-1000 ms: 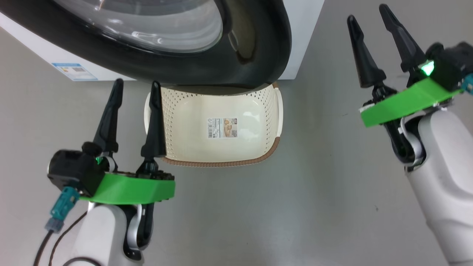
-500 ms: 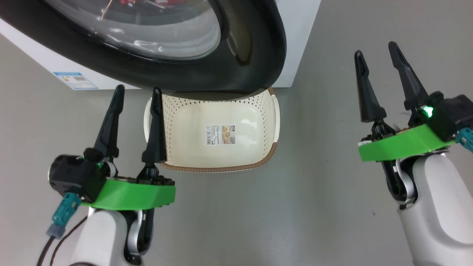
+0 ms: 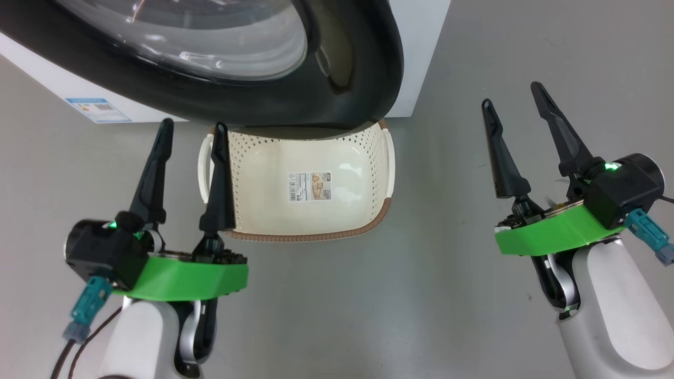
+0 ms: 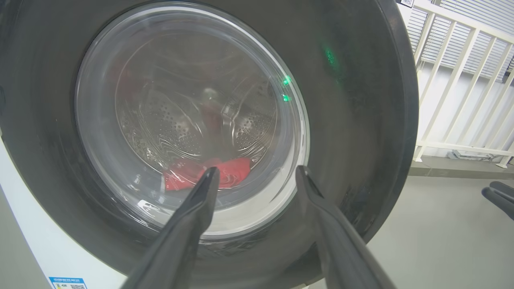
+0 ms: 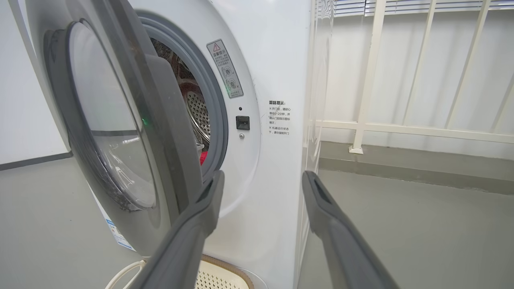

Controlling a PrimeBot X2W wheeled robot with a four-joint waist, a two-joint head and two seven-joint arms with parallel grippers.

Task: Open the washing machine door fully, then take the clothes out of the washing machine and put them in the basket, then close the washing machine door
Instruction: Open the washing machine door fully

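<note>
the washing machine door [image 3: 363,68] stands only partly open across the top of the head view, and its glossy black rim overhangs the far edge of the empty basket [image 3: 310,235] on the floor. the red clothes [image 4: 237,172] lie low in the drum, seen through the glass at the centre of the left wrist view. the left gripper [image 3: 194,125], at lower left, and the right gripper [image 3: 512,95], at middle right, are both spread wide and hold nothing.

the likeliest trouble is a shallow hook on the door's free edge, where the slick rim could slide off the fingers. the left gripper faces the door's outer side, so a wider swing may knock it. if the door stays part-way, it may block the reach into the washing machine [image 5: 273,80], or a garment may catch on it and miss the basket.
</note>
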